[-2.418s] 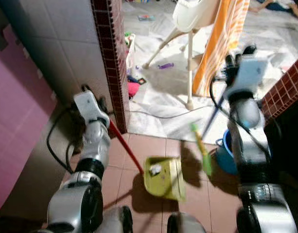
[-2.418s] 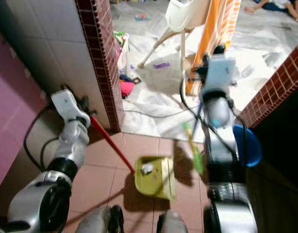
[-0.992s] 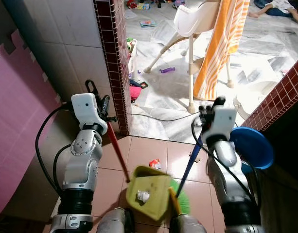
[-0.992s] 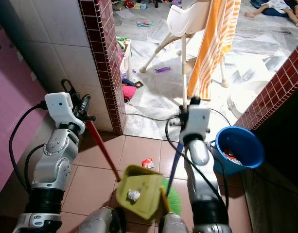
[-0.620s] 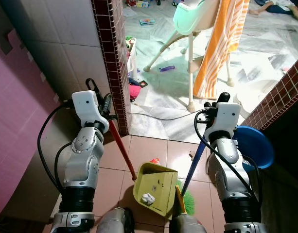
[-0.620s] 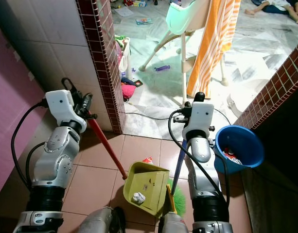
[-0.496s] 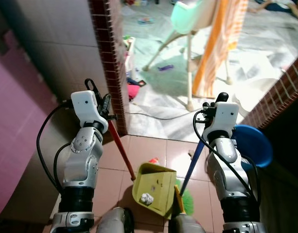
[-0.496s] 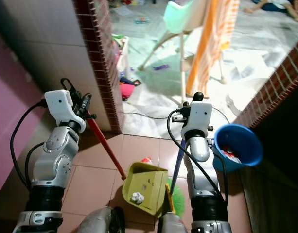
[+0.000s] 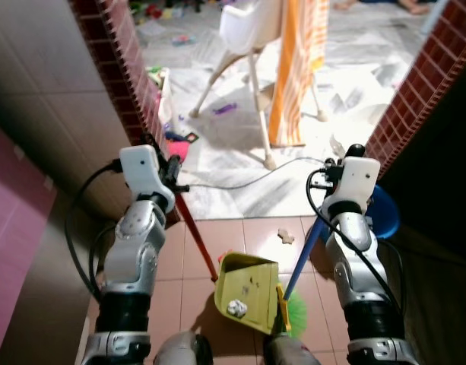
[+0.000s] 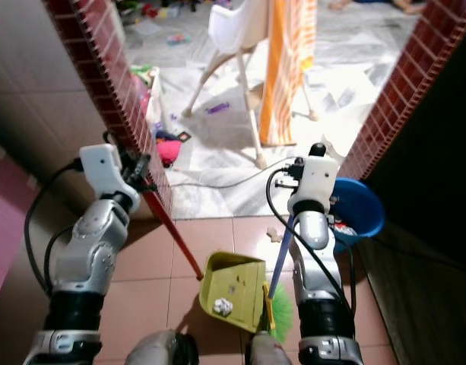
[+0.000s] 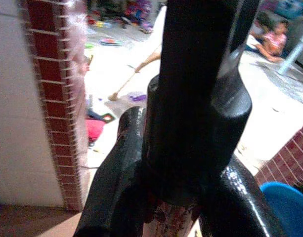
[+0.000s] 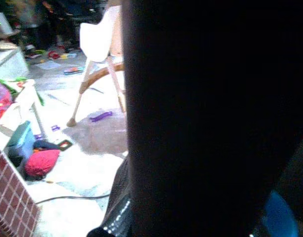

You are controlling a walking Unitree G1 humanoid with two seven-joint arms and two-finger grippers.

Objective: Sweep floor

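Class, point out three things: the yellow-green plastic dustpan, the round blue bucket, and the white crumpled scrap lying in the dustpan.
Yellow-green plastic dustpan (image 9: 252, 280): left eye view, bare tray floor.
Round blue bucket (image 10: 363, 207): right eye view, rim.
White crumpled scrap (image 9: 234, 308): left eye view, its middle.

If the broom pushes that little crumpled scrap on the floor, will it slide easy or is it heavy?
The scrap looks like crumpled paper, so it's probably light and should skid across the smooth floor tiles. It may tumble rather than slide straight. The green broom bristles look soft and might flick it sideways.

**Right wrist view: dark shaft up close, cluttered floor behind**

Broad black shaft (image 12: 200, 113) blocks most of frame; glossy black finger (image 12: 120, 207) beside it; behind, white plastic high chair (image 12: 99, 42), purple toy (image 12: 101, 117), red cushion (image 12: 41, 162), red brick wall corner (image 12: 10, 202), blue plastic bucket rim (image 12: 279, 217).
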